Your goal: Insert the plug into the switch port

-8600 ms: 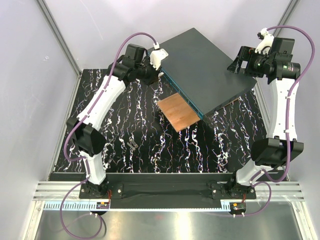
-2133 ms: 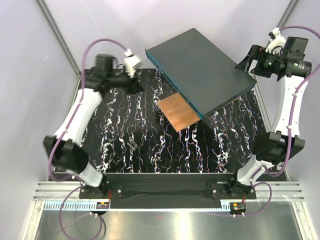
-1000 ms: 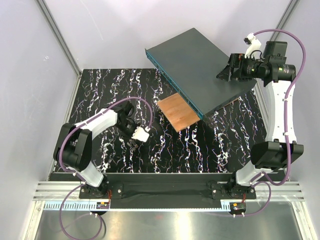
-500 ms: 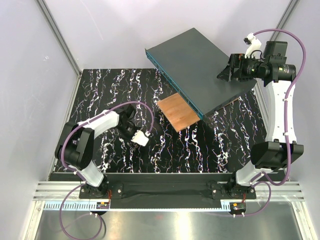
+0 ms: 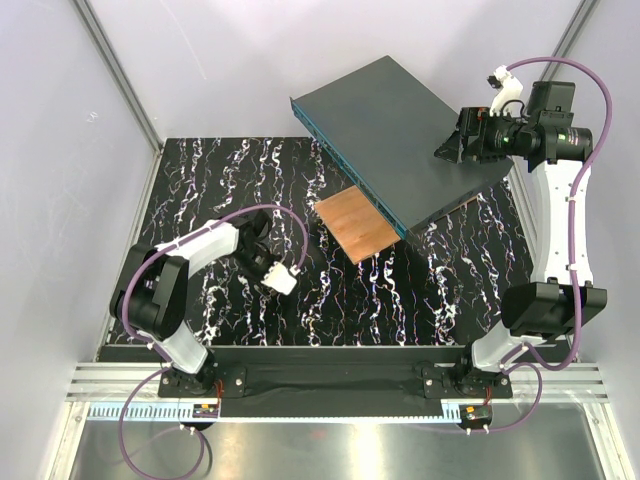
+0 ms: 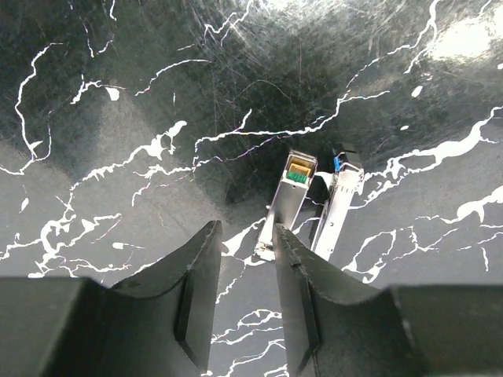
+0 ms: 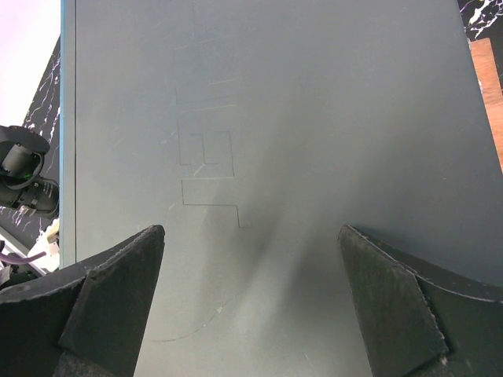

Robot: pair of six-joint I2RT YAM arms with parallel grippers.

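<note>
My left claw (image 6: 244,236), released and empty, hangs over the black marbled mat (image 6: 118,118); the slim silver metal plug (image 6: 289,200) lies on it just at one o'clock, long axis twelve-to-six; my right claw (image 7: 250,232) gapes, well apart

Bright, even overhead light; glare on glossy mat (image 6: 464,39); wrist-view foreground soft.

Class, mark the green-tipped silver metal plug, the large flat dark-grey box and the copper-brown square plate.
Green-tipped silver metal plug (image 6: 287,206): left wrist view, mid-body.
Large flat dark-grey box (image 5: 400,125): top view, top face.
Copper-brown square plate (image 5: 352,226): top view, centre.
</note>
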